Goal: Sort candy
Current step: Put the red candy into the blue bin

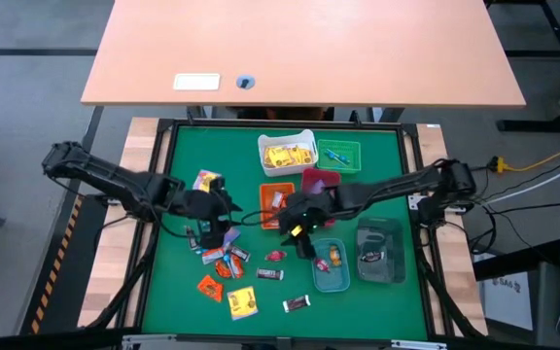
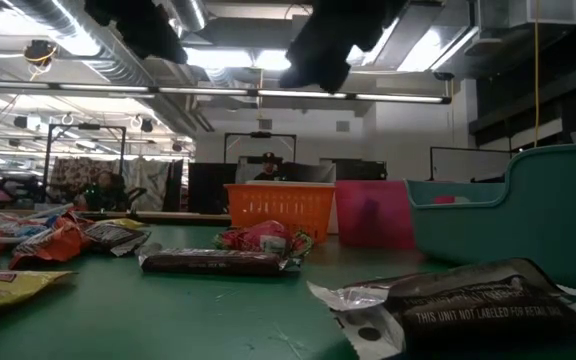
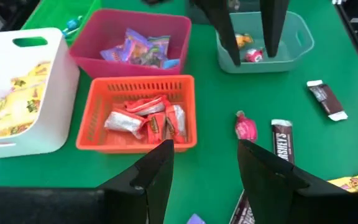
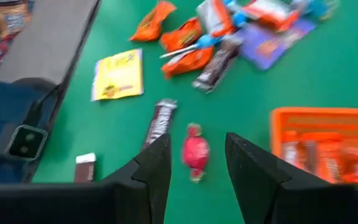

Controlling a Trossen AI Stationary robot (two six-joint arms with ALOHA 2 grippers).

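Note:
Wrapped candy lies loose on the green mat: a mixed pile (image 1: 218,257), a pink sweet (image 1: 276,255), a dark bar (image 1: 269,274), a yellow packet (image 1: 242,302), an orange one (image 1: 209,287). My right gripper (image 4: 197,144) is open and hangs above the pink sweet (image 4: 195,153), whose wrapper shows between the fingers; the dark bar (image 4: 160,121) lies just beside it. The low view shows this gripper (image 2: 333,40) well clear of the mat. My left gripper (image 3: 204,168) is open too, above the pile's far edge (image 1: 212,233), holding nothing.
Bins stand on the mat's far and right parts: white (image 1: 287,153) with yellow packets, green (image 1: 339,154), orange basket (image 1: 278,194) with red-wrapped sweets, magenta (image 1: 321,181), teal (image 1: 331,264) with two sweets, grey clear (image 1: 379,250). A wooden desk (image 1: 299,49) lies beyond.

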